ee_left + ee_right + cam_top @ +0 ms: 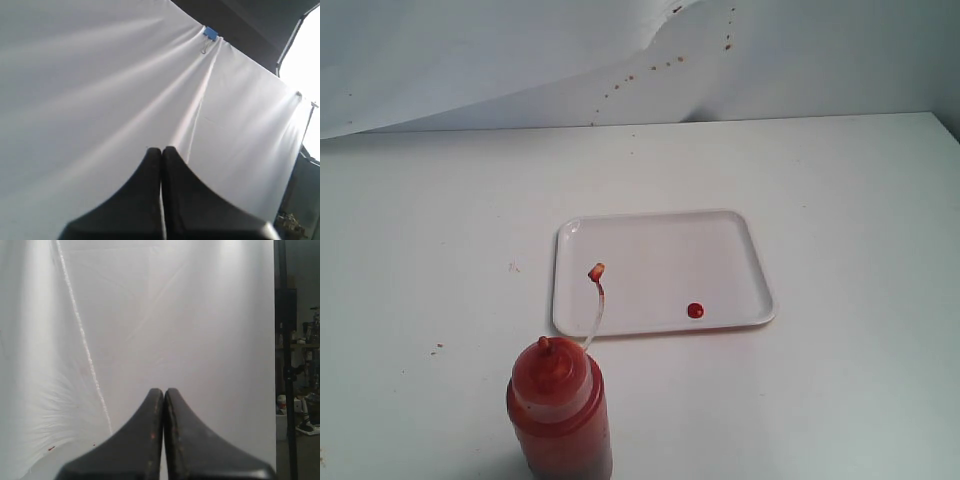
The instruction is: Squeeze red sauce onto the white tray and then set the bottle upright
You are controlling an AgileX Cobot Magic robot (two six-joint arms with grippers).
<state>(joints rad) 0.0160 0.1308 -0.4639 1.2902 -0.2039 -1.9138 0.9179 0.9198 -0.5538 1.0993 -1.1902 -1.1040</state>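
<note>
Sauce (695, 311) blob is on tray (660, 245), near the edge facing the bottle (560, 410). Bottle is upright just off that edge. Task looks done. Left gripper (161, 152) and right gripper (164, 392) are closed and empty. No further grasp needed.

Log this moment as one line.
red sauce: blob on white tray | bottle: upright, outside tray | left fingers: shut, empty | right fingers: shut, empty
</note>
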